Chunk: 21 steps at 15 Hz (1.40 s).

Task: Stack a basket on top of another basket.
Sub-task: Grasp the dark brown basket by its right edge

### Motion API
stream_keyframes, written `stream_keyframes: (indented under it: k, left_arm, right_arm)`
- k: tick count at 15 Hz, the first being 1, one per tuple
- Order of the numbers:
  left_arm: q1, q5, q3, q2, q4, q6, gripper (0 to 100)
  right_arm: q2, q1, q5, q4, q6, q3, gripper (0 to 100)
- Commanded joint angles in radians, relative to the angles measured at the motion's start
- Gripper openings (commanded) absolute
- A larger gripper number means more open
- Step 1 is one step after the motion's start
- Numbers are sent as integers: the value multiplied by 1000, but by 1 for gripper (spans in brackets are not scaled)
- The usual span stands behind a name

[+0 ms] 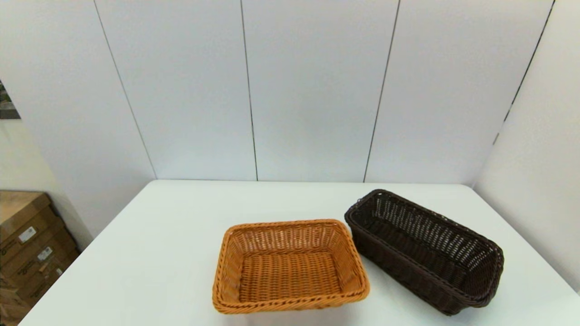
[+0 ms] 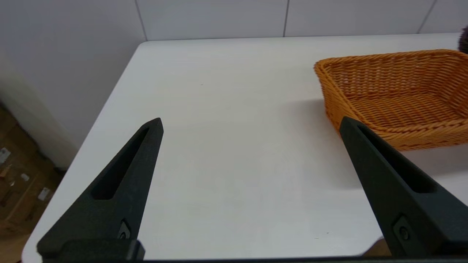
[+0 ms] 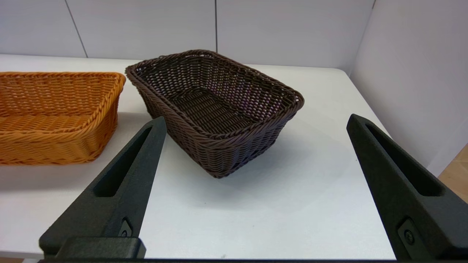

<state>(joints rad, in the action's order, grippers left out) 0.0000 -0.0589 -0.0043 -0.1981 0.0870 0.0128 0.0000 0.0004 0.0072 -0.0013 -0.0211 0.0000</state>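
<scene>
Side by side on the white table [image 1: 149, 253]: orange basket [image 1: 290, 267] near centre, dark basket [image 1: 426, 251] just right, angled, both empty. Left gripper [image 2: 252, 124] and right gripper [image 3: 256, 120] spread wide at the near edge, holding nothing.

Left end effector [image 2: 250, 124]: two long black fingers [image 2: 120, 182] spread wide apart, holding nothing, raised above the tabletop [image 2: 234, 164]. Right end effector [image 3: 256, 120]: fingers [image 3: 395, 175] likewise spread wide, empty, raised. Neither arm appears in the head view.
</scene>
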Motion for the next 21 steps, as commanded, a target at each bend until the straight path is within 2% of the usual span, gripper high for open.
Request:
stream_keyframes:
  k: [1, 3, 12, 21]
  left_arm:
    - [11, 50, 4, 29, 17, -4, 100]
    - [9, 77, 4, 60, 2, 0, 100]
    - [6, 62, 4, 198, -85, -16, 100]
    - [5, 62, 4, 198, -85, -16, 100]
  right_arm:
    - [0, 1, 0, 0, 0, 2, 100]
    - [0, 1, 0, 0, 0, 2, 100]
    - [0, 1, 0, 0, 0, 0, 100]
    - [0, 0, 0, 0, 0, 2, 100]
